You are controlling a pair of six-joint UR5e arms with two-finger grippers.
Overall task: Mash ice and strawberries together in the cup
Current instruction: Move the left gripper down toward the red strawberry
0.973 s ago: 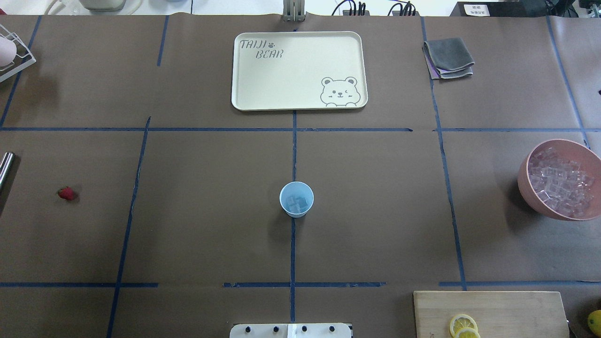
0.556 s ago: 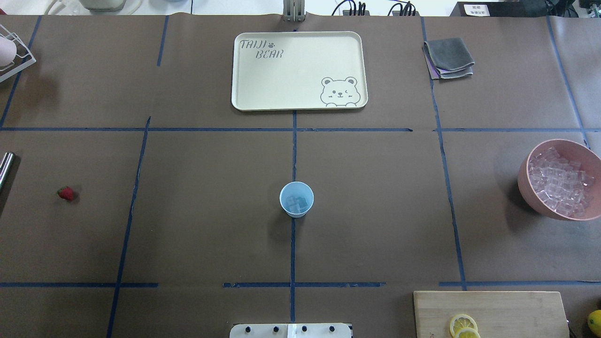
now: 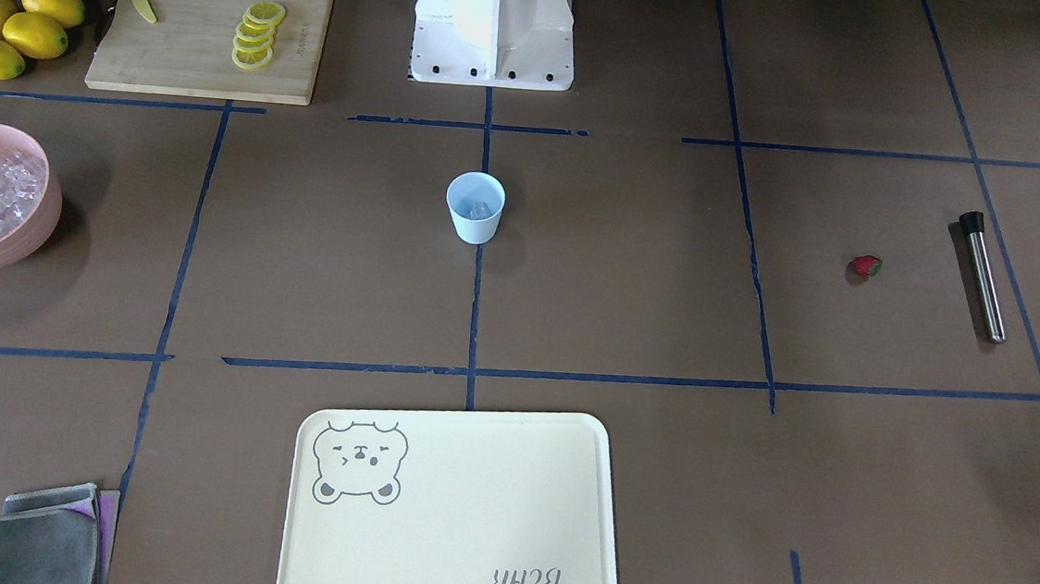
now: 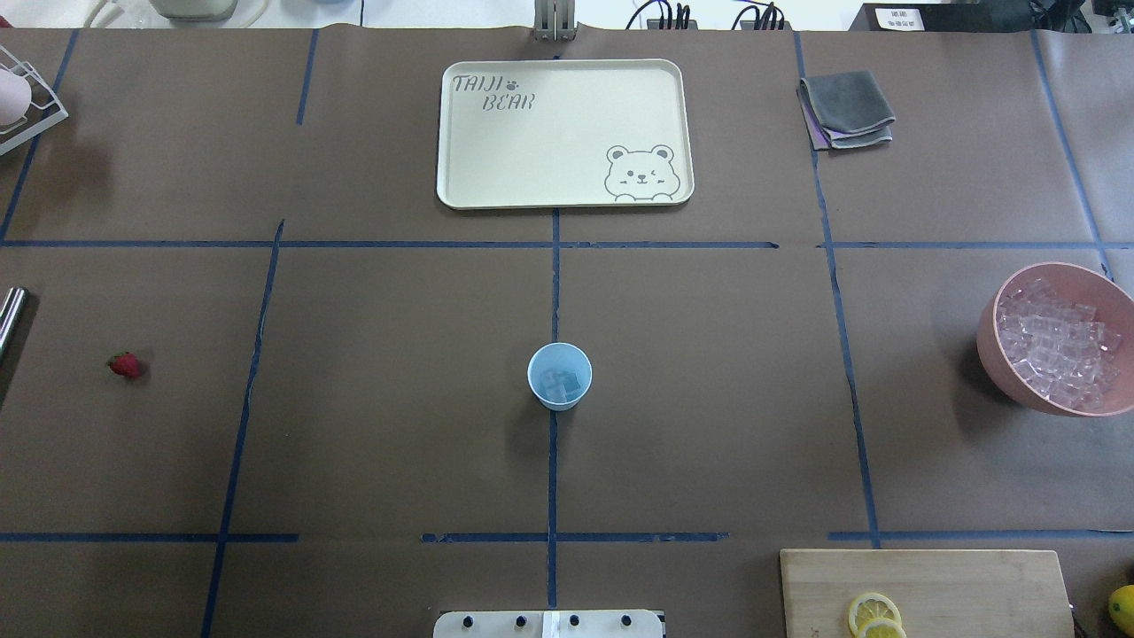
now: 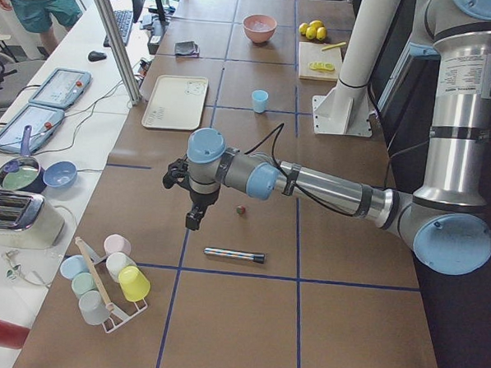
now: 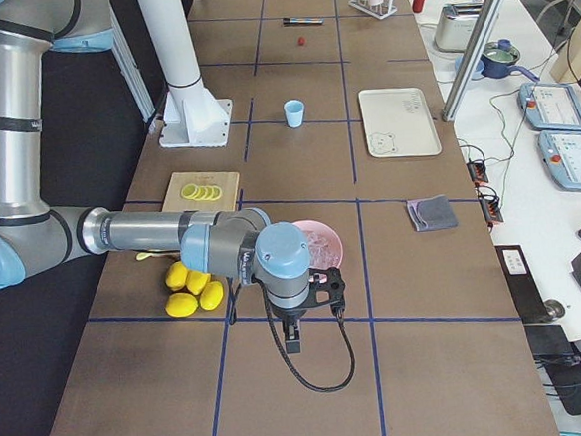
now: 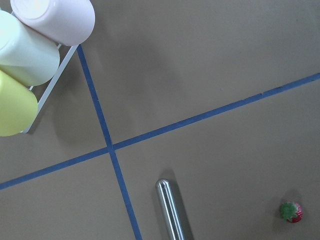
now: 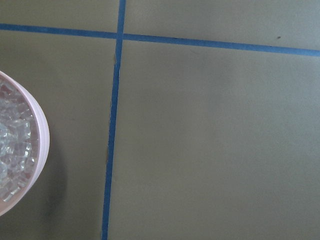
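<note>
Cream tray printed "TAIJI BEAR" sits at 12 o'clock of the centre cup holding ice, strawberry lying at its 9 o'clock; left gripper and right gripper: both released.

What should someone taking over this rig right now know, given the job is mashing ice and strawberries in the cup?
Left claw: hangs over the table near the strawberry; open.
Right claw: hangs beside the pink bowl; also open.
Cup: upright at table centre, a few ice cubes inside.
Strawberry: on the table at the robot's left, beside the metal muddler.
Done: ice in cup.
Left: put the strawberry in, fetch the muddler, mash.
</note>
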